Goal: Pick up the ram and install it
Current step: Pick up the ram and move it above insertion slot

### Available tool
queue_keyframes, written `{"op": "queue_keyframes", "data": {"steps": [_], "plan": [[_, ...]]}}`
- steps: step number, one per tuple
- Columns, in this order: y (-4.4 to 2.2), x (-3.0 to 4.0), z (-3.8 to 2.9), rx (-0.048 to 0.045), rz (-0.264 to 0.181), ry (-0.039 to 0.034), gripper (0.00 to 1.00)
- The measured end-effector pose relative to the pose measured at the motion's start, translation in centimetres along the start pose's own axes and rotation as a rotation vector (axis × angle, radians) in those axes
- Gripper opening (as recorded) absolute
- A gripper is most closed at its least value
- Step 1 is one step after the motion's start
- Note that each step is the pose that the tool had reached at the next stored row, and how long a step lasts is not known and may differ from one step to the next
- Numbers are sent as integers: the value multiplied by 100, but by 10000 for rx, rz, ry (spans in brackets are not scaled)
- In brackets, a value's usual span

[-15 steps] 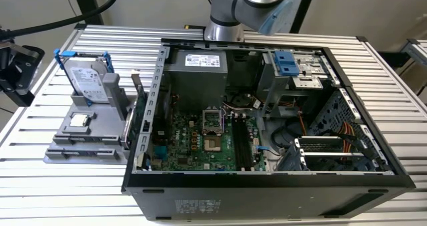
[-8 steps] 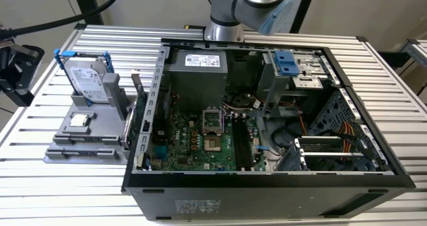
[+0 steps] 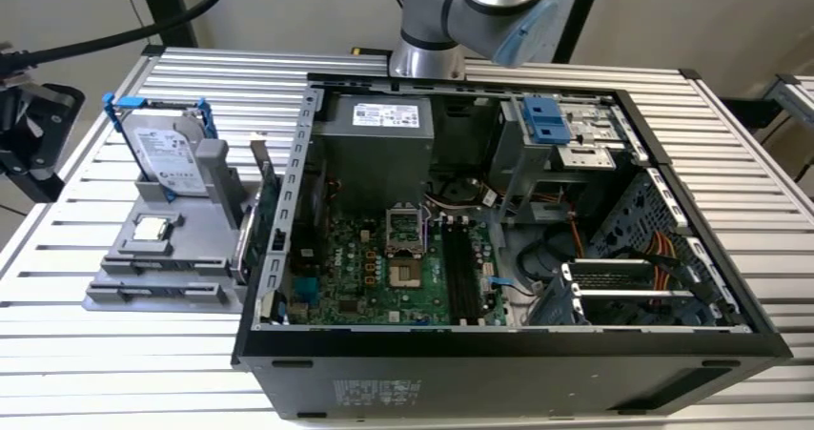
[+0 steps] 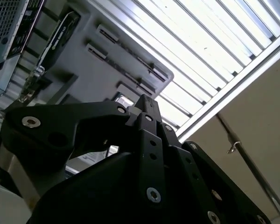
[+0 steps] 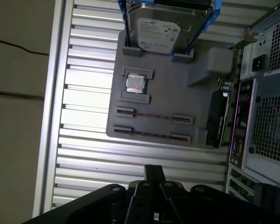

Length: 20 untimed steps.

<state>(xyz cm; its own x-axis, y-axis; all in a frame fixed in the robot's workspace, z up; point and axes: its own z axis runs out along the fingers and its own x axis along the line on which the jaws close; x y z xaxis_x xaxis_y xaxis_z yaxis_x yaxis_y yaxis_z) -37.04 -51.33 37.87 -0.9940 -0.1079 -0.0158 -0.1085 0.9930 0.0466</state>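
While the gripper (image 5: 154,171) hangs closed and empty over the bench (image 5: 84,156), I judge the ram (image 5: 153,116), edge-up in the slots of the grey holder (image 5: 200,93) at its edge opposite the hard drive (image 5: 163,28), needs open jaws squared across its length.

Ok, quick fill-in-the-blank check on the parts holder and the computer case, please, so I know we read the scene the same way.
1. The hard drive stands upright in a ___ frame.
2. The gray holder sits on the exterior view's ___ of the computer case.
3. On the holder, the ___ lies between the hard drive and the ram.

Missing words: blue; left; processor chip.
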Motion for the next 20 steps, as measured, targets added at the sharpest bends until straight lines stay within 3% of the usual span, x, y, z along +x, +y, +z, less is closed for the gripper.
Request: {"op": "queue_keyframes", "data": {"steps": [7, 20], "plan": [[0, 2, 0, -6, -386, 18, 0], [0, 1, 0, -10, -572, 26, 0]]}}
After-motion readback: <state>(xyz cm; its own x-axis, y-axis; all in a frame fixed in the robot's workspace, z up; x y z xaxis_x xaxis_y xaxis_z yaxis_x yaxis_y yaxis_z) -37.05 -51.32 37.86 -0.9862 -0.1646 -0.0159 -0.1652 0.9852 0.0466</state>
